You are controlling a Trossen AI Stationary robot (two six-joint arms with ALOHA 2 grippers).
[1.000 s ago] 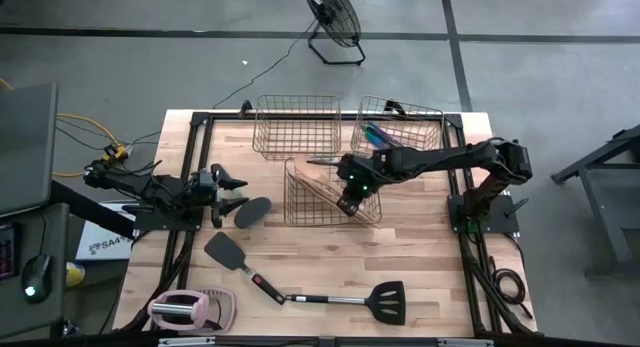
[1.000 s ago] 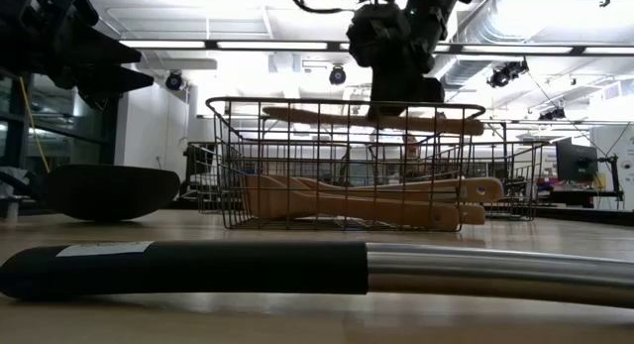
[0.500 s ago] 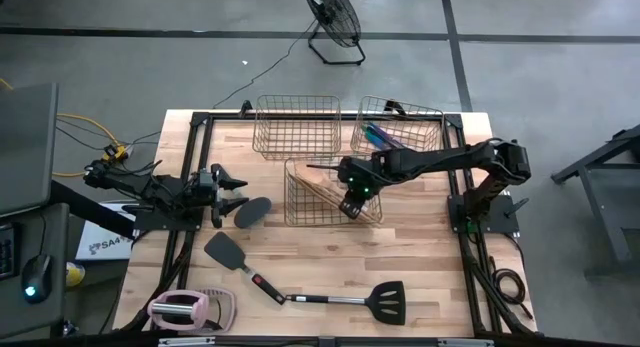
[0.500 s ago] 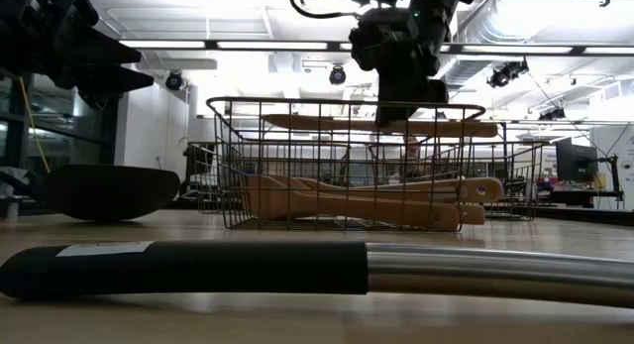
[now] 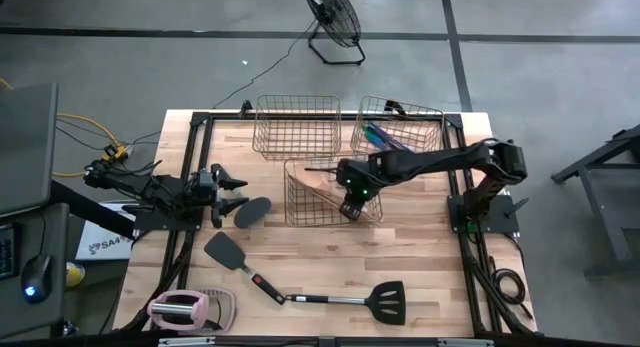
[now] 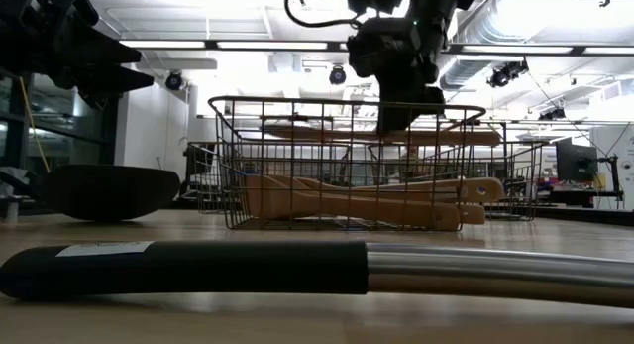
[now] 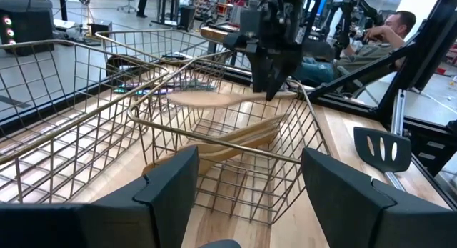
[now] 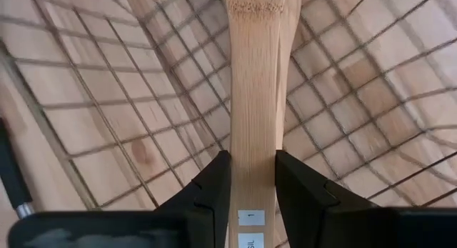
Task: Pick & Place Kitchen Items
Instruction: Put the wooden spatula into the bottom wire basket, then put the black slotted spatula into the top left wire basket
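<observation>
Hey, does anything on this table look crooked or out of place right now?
Yes. The back right copper wire basket sits skewed, unlike the two squared-up baskets near it. The right claw holds a pale wooden utensil level at the middle basket's rim.

Bright overhead lighting, blurred foreground, soft shadows

My high view looks straight down on the whole desk [image 5: 330,242]. My low view sits at desk height, facing the middle wire basket [image 6: 342,166] close up. Both wrist views share that basket.
</observation>
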